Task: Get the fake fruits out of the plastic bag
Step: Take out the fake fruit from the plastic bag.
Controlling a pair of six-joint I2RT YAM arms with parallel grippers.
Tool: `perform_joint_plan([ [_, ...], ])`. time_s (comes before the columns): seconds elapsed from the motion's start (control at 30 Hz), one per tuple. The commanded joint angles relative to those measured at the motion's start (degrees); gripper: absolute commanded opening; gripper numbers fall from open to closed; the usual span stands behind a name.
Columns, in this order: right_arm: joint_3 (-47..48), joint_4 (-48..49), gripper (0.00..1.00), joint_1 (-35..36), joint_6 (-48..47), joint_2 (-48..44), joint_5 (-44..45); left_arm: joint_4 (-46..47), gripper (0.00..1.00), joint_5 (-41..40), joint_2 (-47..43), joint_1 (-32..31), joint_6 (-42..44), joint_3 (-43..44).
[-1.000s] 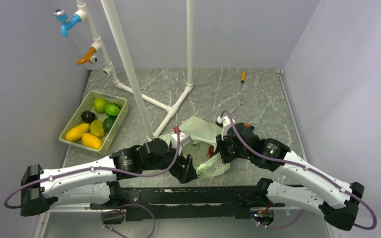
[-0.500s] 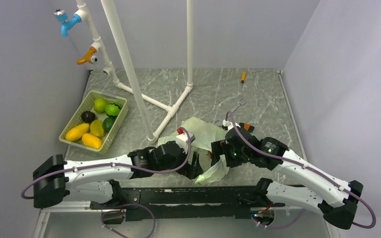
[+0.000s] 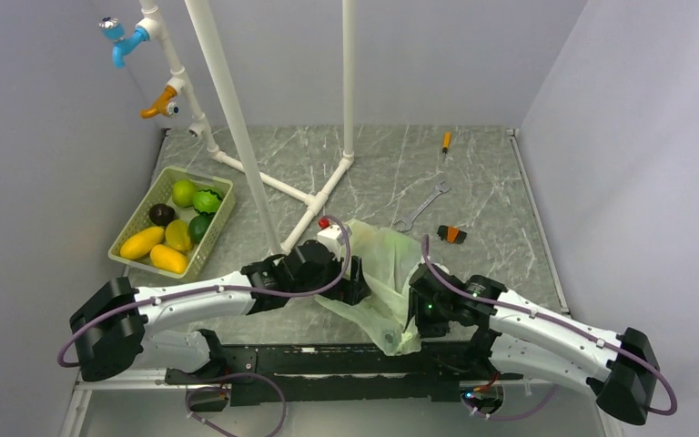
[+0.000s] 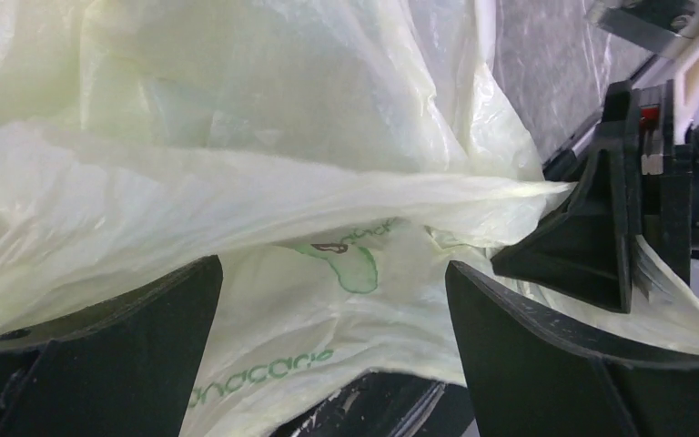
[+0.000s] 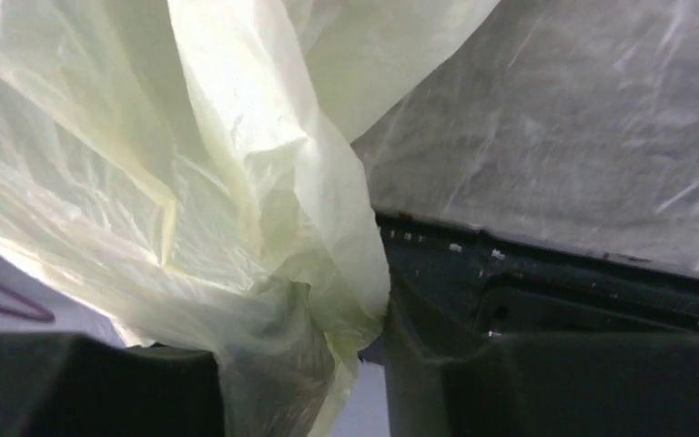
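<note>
- The left arm lay low over the table, reaching from its base at the near left toward the middle, with the wrist turned to the right.
- The left gripper was spread wide. Loose film of the plastic bag lay between its fingers, but they were not pressing it.
- The right arm came from the near right, bent at the elbow, with its wrist pointing left at the near end of the bag.
- The right gripper had its fingers partly apart, with a twisted bunch of the bag between them. I cannot tell if they really clamped it.
- The bag lay in the middle of the table between the two grippers. It was drawn long, and its long axis ran from the far side to the near edge, slanting a little to the right. The wide part was far and the narrow tail was near, over the black rail.
- In the left wrist view the film was pulled to a point beside a finger of the right gripper.
- The fake fruits in view, yellow, green and one dark, lay in a green basket at the far left, well apart from the bag. I cannot tell if any fruit was inside the bag.
- A white pipe frame stood between the basket and the bag, just behind the left gripper.
- A wrench, a small orange and black thing and a screwdriver lay beyond the bag on the right.
</note>
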Motion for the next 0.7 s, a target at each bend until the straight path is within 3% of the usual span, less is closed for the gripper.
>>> perform_joint_plan([
  [0.0, 2.68, 4.14, 0.28, -0.05, 2.94, 2.24, 13.43, 3.74, 0.99, 2.58, 1.37, 2.1, 0.2, 2.46],
  [0.07, 3.28, 5.4, 0.08, 0.01, 0.65, 4.95, 17.7, 3.13, 0.99, 1.88, 1.97, 2.27, 0.11, 2.88],
  [0.13, 3.61, 8.72, 0.0, -0.03, -4.68, 7.25, 18.17, 3.82, 0.99, 2.28, 1.55, 2.3, -0.44, 2.22],
  [0.23, 3.27, 14.53, 0.0, 0.87, -10.56, 6.63, 16.68, 10.26, 0.97, 5.74, -1.13, 2.23, -0.85, -0.99],
  [0.47, -1.05, 25.65, 0.0, 1.64, -19.26, -10.37, 15.5, 15.5, 0.93, 9.54, -3.44, -1.35, 1.87, -5.16],
  [0.67, 3.96, 18.71, 0.0, 1.61, -21.05, -9.23, 16.95, 18.64, 0.91, 4.61, -3.95, -2.16, -1.41, -8.24],
])
